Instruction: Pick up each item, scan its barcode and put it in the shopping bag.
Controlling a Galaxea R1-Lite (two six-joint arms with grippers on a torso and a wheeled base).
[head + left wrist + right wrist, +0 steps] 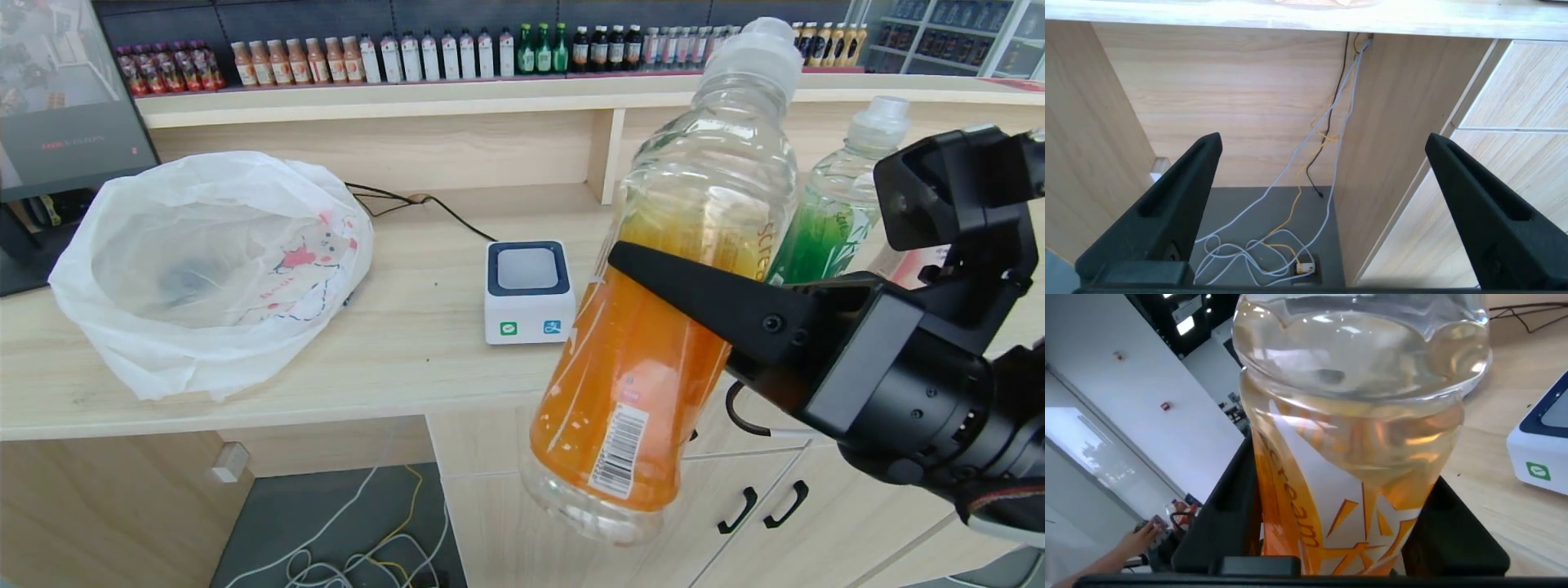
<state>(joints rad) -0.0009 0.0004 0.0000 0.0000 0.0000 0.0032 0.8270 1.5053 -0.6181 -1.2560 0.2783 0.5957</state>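
The right jaws are pinched on the orange bottle [645,392], held tilted in the air just right of the scanner [528,290]. One jaw is hidden behind it. A green bottle [824,220] is half covered. The left jaws are spread wide below the bench [408,359], gripping nothing. The shopping bag [212,269] lies left of the scanner.

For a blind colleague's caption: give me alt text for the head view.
The right gripper holds a tilted orange drink bottle, its barcode facing the camera, beside a white barcode scanner on a wooden counter. An open white shopping bag sits at the counter's left; a green drink bottle stands behind.
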